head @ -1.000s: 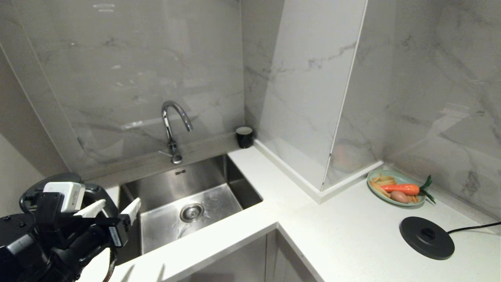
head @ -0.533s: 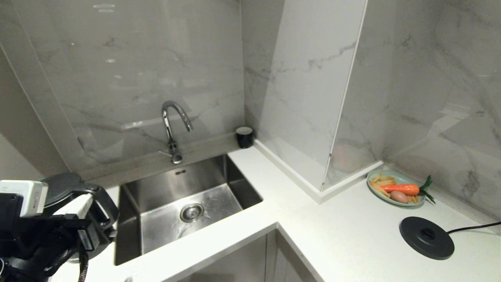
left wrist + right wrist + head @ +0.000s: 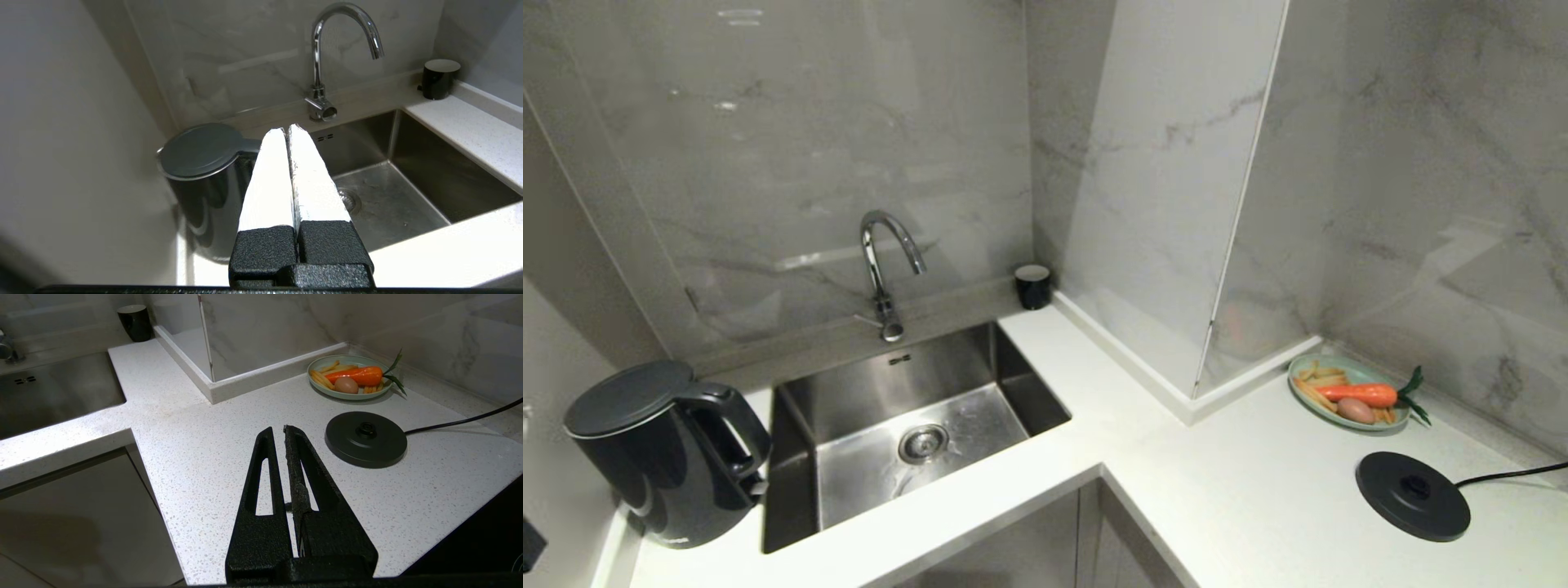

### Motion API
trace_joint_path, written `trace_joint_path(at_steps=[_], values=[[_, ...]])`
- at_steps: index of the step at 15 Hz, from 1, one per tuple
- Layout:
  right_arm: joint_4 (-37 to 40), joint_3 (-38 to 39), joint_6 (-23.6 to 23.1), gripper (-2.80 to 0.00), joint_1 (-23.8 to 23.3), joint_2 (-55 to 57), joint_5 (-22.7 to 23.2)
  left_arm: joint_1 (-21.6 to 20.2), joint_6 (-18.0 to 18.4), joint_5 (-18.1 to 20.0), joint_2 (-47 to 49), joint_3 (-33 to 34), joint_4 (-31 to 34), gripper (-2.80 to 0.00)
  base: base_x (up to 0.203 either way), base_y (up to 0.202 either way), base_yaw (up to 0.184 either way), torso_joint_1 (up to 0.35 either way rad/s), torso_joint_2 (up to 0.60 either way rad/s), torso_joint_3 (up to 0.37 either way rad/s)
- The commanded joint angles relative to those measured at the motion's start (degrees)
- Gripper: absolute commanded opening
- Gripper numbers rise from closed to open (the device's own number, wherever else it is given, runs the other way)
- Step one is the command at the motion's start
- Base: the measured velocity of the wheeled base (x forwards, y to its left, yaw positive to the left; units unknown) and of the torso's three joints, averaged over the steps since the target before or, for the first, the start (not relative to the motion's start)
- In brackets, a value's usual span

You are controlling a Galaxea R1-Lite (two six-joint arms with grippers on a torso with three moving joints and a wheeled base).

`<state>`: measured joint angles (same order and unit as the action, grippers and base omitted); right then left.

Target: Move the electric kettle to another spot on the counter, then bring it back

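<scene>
The left pincer (image 3: 288, 132), white fingers pressed together on nothing, hangs clear of the tall glossy black electric kettle (image 3: 670, 457). That kettle stands upright at the far left of the white speckled stone table (image 3: 1258, 498), just beside the inset steel sink (image 3: 915, 425) and well apart from the flat round black corded base disc (image 3: 1413, 496). The right pincer (image 3: 278, 430), black fingers nearly touching, hovers near that disc. Regrasping with fingers unspread could knock the loop handle and tip the kettle into the sink.

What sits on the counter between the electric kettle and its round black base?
In the head view, the steel sink with its tap, then bare counter, separates the electric kettle from the base.
</scene>
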<state>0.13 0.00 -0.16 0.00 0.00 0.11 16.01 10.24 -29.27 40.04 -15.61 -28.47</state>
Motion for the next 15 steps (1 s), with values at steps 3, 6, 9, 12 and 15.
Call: trace_joint_path(at_steps=[3, 6, 9, 12, 15], values=[[0.0, 0.0, 0.0, -2.8, 0.0, 0.0, 0.0, -6.3, 0.5, -1.5, -11.5, -5.9, 17.6, -2.8, 0.0, 0.0, 0.0, 0.0, 0.0, 0.0], [0.0, 0.0, -0.1, -2.8, 0.0, 0.0, 0.1, -20.3, 3.0, 0.4, -14.4, -4.7, 17.8, -2.8, 0.0, 0.0, 0.0, 0.0, 0.0, 0.0], [0.0, 0.0, -0.3, -2.8, 0.0, 0.0, 0.1, -22.1, 4.0, 4.6, -21.0, 1.8, 17.9, -2.8, 0.0, 0.0, 0.0, 0.0, 0.0, 0.0], [0.0, 0.0, -0.3, -2.8, 0.0, 0.0, 0.1, -25.1, 2.5, 5.2, -24.3, 8.1, 14.4, -2.8, 0.0, 0.0, 0.0, 0.0, 0.0, 0.0], [0.0, 0.0, -0.3, -2.8, 0.0, 0.0, 0.1, -25.3, -0.7, 20.3, -24.4, 10.7, 10.7, -2.8, 0.0, 0.0, 0.0, 0.0, 0.0, 0.0]])
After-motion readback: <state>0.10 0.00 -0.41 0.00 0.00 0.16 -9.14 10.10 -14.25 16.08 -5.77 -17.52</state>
